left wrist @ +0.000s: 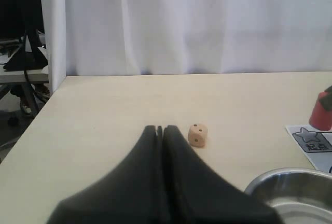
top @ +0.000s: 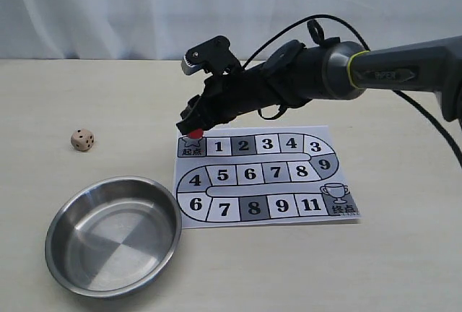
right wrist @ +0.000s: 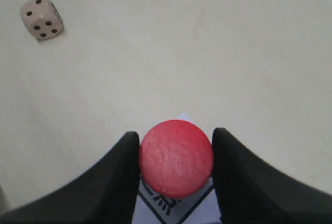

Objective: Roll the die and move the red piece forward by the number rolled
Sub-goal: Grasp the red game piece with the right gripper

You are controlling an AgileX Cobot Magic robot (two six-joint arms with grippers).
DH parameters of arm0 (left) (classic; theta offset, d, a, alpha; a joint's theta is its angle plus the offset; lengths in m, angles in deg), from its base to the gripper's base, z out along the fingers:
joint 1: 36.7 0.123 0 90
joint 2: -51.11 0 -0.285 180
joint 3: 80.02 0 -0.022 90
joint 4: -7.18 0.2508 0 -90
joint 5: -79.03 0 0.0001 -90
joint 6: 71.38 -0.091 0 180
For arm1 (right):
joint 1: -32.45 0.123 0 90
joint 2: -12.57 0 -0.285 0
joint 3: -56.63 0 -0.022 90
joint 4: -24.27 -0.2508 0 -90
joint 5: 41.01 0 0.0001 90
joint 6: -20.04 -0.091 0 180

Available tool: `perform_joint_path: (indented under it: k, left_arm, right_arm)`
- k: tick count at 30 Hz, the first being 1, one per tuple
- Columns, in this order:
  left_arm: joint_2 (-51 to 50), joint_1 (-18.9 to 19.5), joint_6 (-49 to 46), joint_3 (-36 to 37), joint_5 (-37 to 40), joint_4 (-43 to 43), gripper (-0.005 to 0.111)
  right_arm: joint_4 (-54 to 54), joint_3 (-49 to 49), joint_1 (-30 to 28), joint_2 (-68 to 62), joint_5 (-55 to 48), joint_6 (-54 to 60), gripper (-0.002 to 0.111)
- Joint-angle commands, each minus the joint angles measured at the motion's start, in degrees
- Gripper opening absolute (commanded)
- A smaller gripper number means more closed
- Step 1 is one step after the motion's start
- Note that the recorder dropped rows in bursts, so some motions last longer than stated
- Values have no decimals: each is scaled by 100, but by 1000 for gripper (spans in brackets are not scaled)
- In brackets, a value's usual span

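Note:
The red piece (top: pixel 195 133) stands on the star start square at the far-left corner of the paper board (top: pixel 268 175). My right gripper (top: pixel 191 126) reaches across to it, and in the right wrist view its jaws (right wrist: pixel 176 134) press both sides of the red piece (right wrist: pixel 176 159). The die (top: pixel 82 139) lies on the table well to the left of the board, and also shows as the die (right wrist: pixel 42 18) and the die (left wrist: pixel 197 135). My left gripper (left wrist: pixel 160 128) is shut on nothing, a little short of the die. It is out of the exterior view.
A steel bowl (top: pixel 50 240) sits at the front left, near the board's left edge, its rim (left wrist: pixel 290 182) visible beside my left gripper. The board's track runs from 1 to a trophy square (top: pixel 336 195). A white curtain backs the table.

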Motion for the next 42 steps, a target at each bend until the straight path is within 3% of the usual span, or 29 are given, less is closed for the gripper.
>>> perform_joint_path:
  k: [1,11,20,27,42]
  left_arm:
    - [36,8,35,20,-34,8,0]
    - [36,8,35,20,-34,8,0]
    - [36,8,35,20,-34,8,0]
    - [36,8,35,20,-34,8,0]
    - [36,8,35,20,-34,8,0]
  right_arm:
    - [124,30,-23,227,-200,-163,4]
    - [2009,18,-243,289,-414,-1802,4]
    - [1391,-260,-555,240,-288,-1349,4]
    - [-110,-260,-533,-14,-299,-18,4]
    - [-102,-260,-533,-206,-375,50,4]
